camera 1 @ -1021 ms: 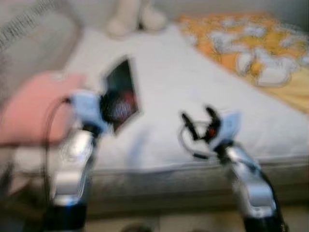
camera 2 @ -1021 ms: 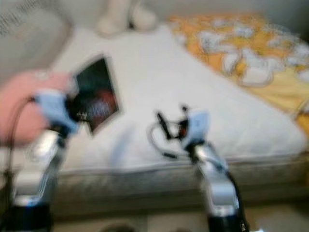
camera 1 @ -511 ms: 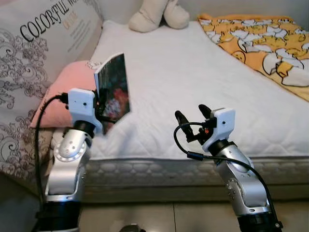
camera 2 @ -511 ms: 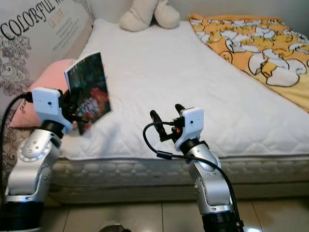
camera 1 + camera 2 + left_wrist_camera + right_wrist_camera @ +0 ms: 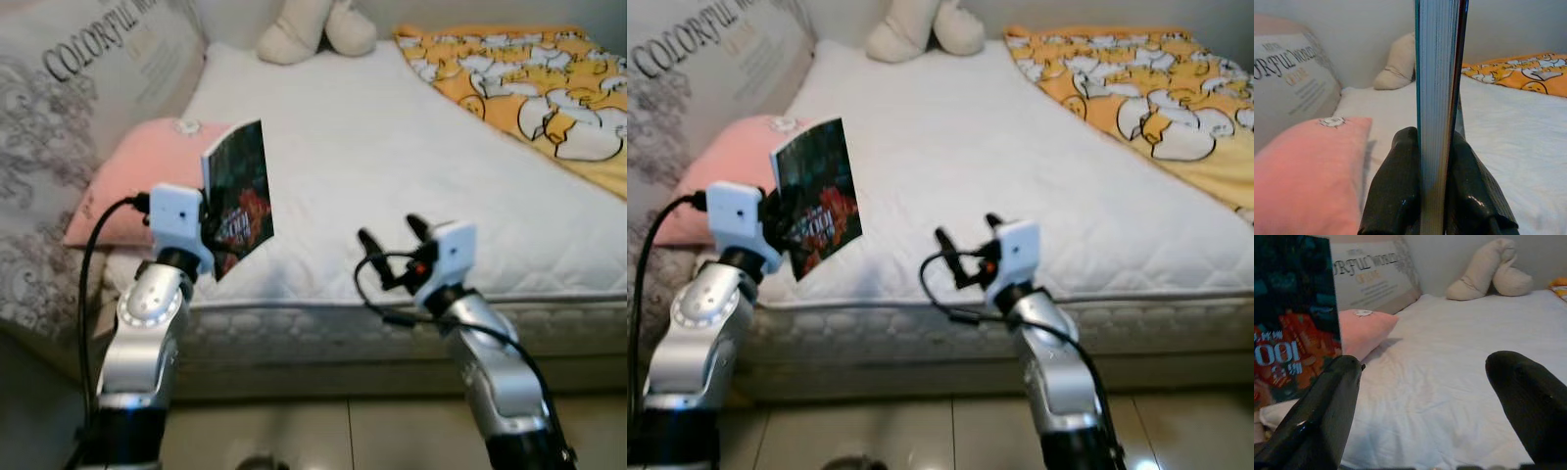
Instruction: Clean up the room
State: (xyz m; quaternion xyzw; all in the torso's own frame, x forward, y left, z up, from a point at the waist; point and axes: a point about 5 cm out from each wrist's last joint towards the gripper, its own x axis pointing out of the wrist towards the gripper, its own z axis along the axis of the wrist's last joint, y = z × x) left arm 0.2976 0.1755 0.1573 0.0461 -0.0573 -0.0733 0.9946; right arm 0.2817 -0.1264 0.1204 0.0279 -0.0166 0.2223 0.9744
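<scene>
Here, left fingers [image 5: 1400, 191] pinch a thin, glossy-covered book [image 5: 238, 196] upright.

Dark-covered book [image 5: 239, 197], red cover print, upright, clamped in left claw [image 5: 1422, 196], above bed edge [image 5: 323, 318]

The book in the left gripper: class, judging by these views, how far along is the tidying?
Done: the book is picked up, clamped upright in the left gripper. In hand: it hangs over the bed edge, beside the pink pillow. Left: putting it away. The right gripper is open, empty.
</scene>
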